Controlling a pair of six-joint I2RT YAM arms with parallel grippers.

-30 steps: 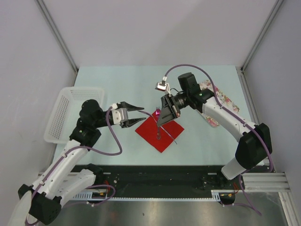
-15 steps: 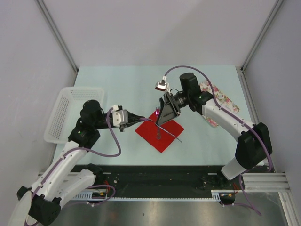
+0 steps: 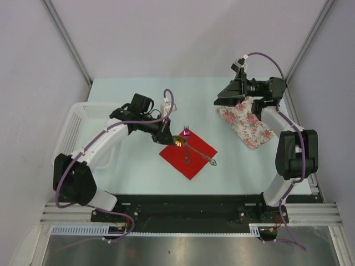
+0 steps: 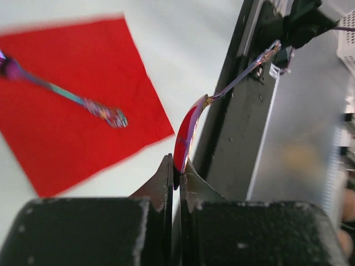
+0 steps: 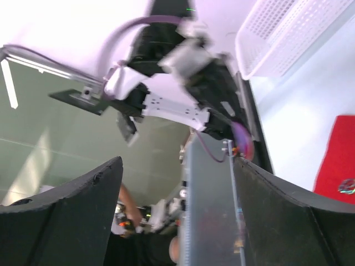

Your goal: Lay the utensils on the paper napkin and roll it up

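The red paper napkin (image 3: pixel 188 154) lies flat on the table as a diamond. On it rests the pink-purple fork (image 3: pixel 187 145), tines at the far corner; the left wrist view shows the fork (image 4: pixel 66 95) across the napkin (image 4: pixel 66 144) too. My left gripper (image 3: pixel 168 134) is shut on the gold bowl of the spoon (image 3: pixel 178 141), whose handle slants over the napkin's right corner. Seen from that wrist, the spoon (image 4: pixel 188 130) sticks out from the left gripper (image 4: pixel 178 169). My right gripper (image 3: pixel 222 100) hangs open and empty at the far right, away from the napkin, and the right gripper (image 5: pixel 177 199) faces the left arm.
A white floral cloth (image 3: pixel 247 125) lies under the right arm at the back right. A white mesh basket (image 3: pixel 76 133) stands at the table's left edge, also the basket (image 5: pixel 288 33) in the right wrist view. A black rail (image 3: pixel 183 205) runs along the near edge.
My right gripper has opened and drawn back from the napkin to the far right. My left gripper has shut on the spoon's bowl, and that arm has swung round.
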